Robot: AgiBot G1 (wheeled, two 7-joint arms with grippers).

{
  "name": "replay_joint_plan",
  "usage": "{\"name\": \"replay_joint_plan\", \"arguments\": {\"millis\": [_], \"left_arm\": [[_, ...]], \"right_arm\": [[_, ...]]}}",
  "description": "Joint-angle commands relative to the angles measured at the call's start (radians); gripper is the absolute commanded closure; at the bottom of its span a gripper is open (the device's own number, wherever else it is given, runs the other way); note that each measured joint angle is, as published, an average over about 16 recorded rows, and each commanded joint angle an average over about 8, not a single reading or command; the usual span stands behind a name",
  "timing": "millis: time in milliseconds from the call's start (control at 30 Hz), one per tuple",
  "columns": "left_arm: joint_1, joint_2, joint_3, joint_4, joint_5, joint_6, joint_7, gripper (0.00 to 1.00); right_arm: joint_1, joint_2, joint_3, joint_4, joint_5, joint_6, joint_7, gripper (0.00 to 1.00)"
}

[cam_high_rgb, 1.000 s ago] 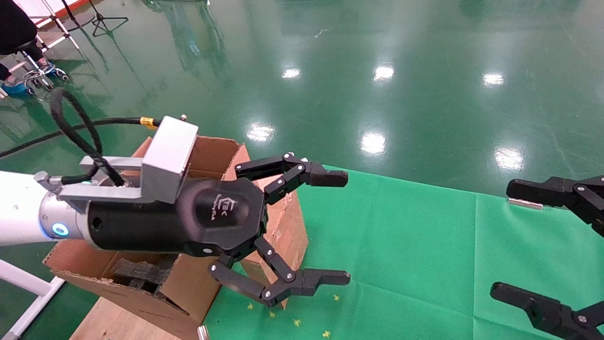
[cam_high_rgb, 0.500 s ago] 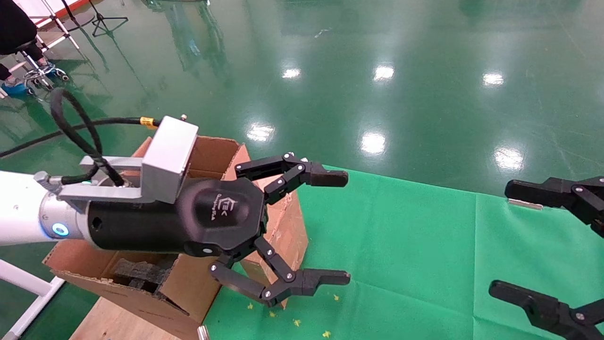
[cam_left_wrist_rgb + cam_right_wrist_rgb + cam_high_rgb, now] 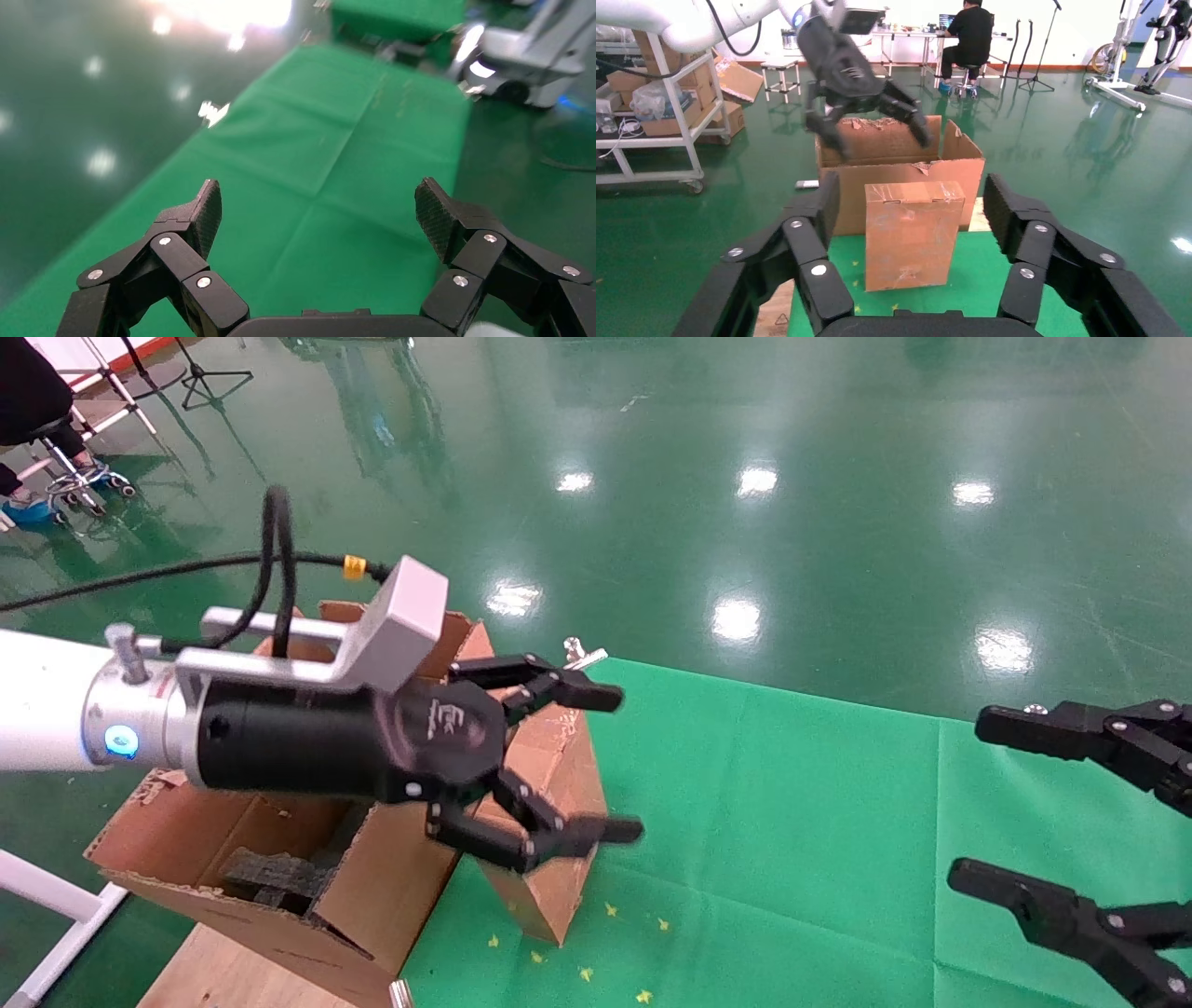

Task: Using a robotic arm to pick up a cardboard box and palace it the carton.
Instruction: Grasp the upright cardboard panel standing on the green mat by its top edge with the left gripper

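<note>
Carton (image 3: 279, 859) at far left: brown corrugated, ragged torn flaps, black foam (image 3: 270, 877) inside, standing at the left edge of the green surface (image 3: 792, 859). Left tool (image 3: 610, 761) hangs over the carton's right side, fingers spread apart, empty. Box (image 3: 909, 235): small, reddish-brown, glossy clear tape across top and faces; stands upright on the surface, a short gap from the carton's right wall. Right tool (image 3: 968, 803) at far right over the surface, well apart from the box, fingers wide, empty.
</note>
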Motion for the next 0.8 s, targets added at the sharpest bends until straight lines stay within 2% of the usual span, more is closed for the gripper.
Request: {"name": "replay_joint_plan", "arguments": {"millis": [33, 200, 567, 667, 800], "left_arm": [[-0.02, -0.012, 0.016, -0.004, 0.039, -0.014, -0.054, 0.0], [-0.044, -0.046, 0.036, -0.023, 0.103, -0.051, -0.159, 0.0], [-0.055, -0.049, 0.052, -0.016, 0.133, -0.047, -0.184, 0.0], [-0.099, -0.047, 0.087, -0.008, 0.214, -0.038, -0.288, 0.0], [-0.211, -0.015, 0.156, -0.013, 0.383, -0.002, -0.497, 0.0]], "right_arm": [[0.0, 0.0, 0.0, 0.0, 0.0, 0.0, 0.0, 1.0], [0.0, 0.0, 0.0, 0.0, 0.0, 0.0, 0.0, 1.0], [0.0, 0.0, 0.0, 0.0, 0.0, 0.0, 0.0, 1.0], [0.0, 0.0, 0.0, 0.0, 0.0, 0.0, 0.0, 1.0], [0.0, 0.0, 0.0, 0.0, 0.0, 0.0, 0.0, 1.0]]}}
